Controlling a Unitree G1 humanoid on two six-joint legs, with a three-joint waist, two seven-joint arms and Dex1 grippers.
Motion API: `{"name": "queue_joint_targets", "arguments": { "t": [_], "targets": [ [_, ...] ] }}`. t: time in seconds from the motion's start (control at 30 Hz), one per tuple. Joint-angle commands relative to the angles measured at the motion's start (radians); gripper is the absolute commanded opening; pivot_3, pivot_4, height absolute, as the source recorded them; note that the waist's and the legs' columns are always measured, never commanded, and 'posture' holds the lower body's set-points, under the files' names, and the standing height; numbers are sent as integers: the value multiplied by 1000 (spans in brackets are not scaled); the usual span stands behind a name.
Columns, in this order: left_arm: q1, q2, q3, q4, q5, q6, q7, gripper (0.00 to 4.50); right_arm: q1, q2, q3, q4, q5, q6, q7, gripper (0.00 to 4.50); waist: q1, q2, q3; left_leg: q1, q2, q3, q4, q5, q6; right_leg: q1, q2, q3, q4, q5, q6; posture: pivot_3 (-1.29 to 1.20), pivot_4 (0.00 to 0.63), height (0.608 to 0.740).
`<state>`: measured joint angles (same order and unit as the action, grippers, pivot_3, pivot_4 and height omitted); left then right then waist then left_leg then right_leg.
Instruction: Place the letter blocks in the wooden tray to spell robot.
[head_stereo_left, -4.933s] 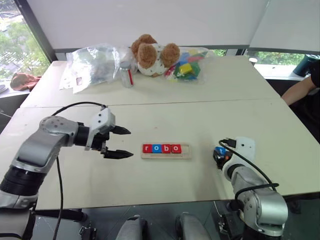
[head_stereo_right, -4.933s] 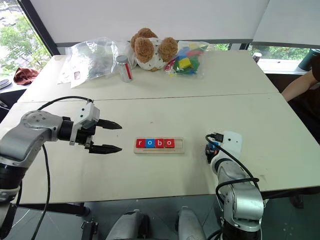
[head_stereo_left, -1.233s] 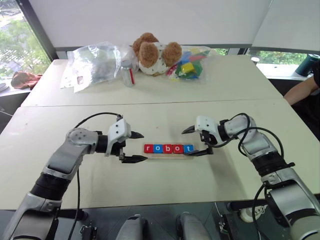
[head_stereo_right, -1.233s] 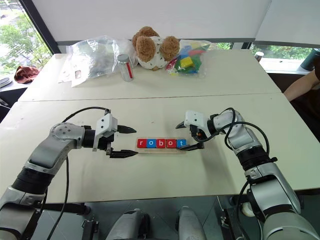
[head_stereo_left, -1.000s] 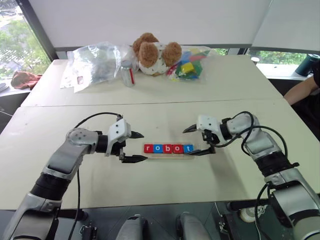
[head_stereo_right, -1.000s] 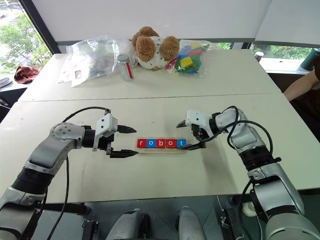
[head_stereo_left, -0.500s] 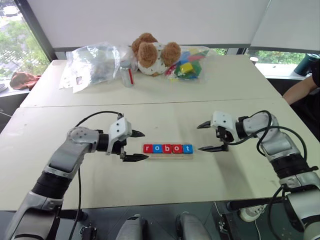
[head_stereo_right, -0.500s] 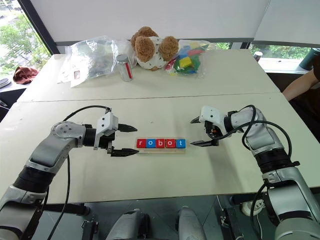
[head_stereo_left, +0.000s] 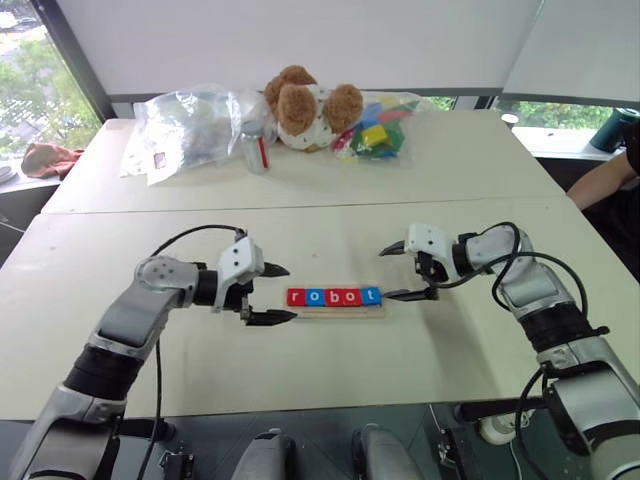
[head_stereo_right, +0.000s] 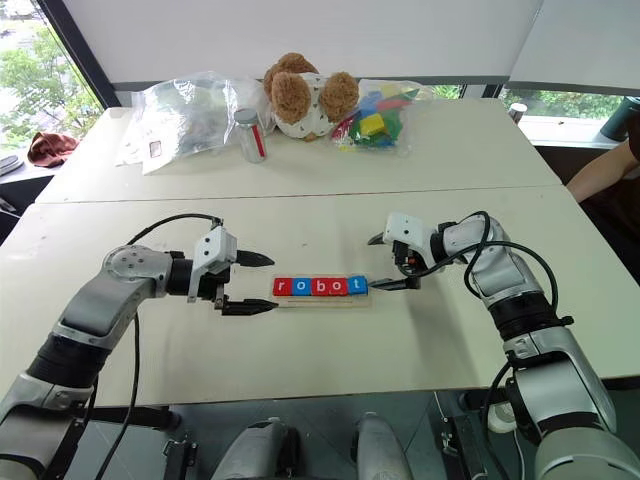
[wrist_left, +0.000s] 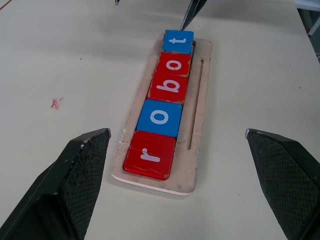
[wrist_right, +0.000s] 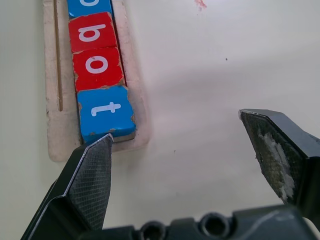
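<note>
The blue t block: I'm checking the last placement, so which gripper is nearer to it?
Right. The right gripper stands open at the t block's end of the wooden tray; the left gripper, also open, is beyond the r end.

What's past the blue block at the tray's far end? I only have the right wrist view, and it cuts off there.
Observer: A red r block ends the row, so the tray reads robot.
Operator: Left fingers?
Observer: The left fingers stand open by the r end, holding nothing.
Operator: Anything else around?
Observer: A teddy bear and plastic bags sit far behind the tray.
</note>
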<state>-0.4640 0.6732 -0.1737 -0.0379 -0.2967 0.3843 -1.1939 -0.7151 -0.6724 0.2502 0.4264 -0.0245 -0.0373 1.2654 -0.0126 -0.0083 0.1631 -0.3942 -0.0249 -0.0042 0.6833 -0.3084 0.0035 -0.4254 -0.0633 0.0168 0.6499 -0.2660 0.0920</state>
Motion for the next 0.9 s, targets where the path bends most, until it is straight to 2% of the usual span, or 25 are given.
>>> {"name": "queue_joint_targets", "arguments": {
  "t": [0.03, 0.57, 0.63, 0.73, 0.8, 0.9],
  "targets": [
    [-4, 8, 26, -25, -14, -1, 5, 4500, -21, 11, -5, -6, 4, -18, -2, 4406, -1, 0, 0, 0, 0, 0, 0, 0, 0, 0, 0, 0, 0, 0, 0, 0, 150, 740],
    [-15, 20, 45, 1, -12, -9, 7, 4500, 21, -59, -32, -70, 6, -15, 5, 4406, 0, 0, 0, 0, 0, 0, 0, 0, 1, 0, 0, 0, 0, 0, 0, 0, 150, 740],
    [-4, 26, 83, -24, -50, 41, 22, 4500, 55, -102, -71, -142, 47, 59, 18, 4406, 2, 0, 0, 0, 0, 0, 0, 0, 1, 0, 0, 0, 0, 0, 0, 0, 150, 740],
    [73, 95, 144, -85, -97, 100, 2, 4500, 147, -184, -174, -342, 216, 387, 64, 4406, 1, 0, 0, -1, 0, 0, 0, -1, 2, -1, 0, 0, 0, 0, 0, 0, 150, 740],
    [145, 153, 183, -117, -112, 129, -3, 4500, 260, -261, -241, -494, 309, 569, 83, 4406, 2, 1, 0, -2, 0, -1, -1, -2, 3, -1, -1, 0, -1, 0, 0, 0, 150, 740],
    [255, 221, 257, -155, -146, 174, -3, 4500, 446, -337, -341, -652, 376, 726, 41, 4406, 3, 0, 0, -1, 1, -2, -3, -3, 4, -1, -1, 0, -1, 0, 0, 0, 150, 740]
  ]
}}
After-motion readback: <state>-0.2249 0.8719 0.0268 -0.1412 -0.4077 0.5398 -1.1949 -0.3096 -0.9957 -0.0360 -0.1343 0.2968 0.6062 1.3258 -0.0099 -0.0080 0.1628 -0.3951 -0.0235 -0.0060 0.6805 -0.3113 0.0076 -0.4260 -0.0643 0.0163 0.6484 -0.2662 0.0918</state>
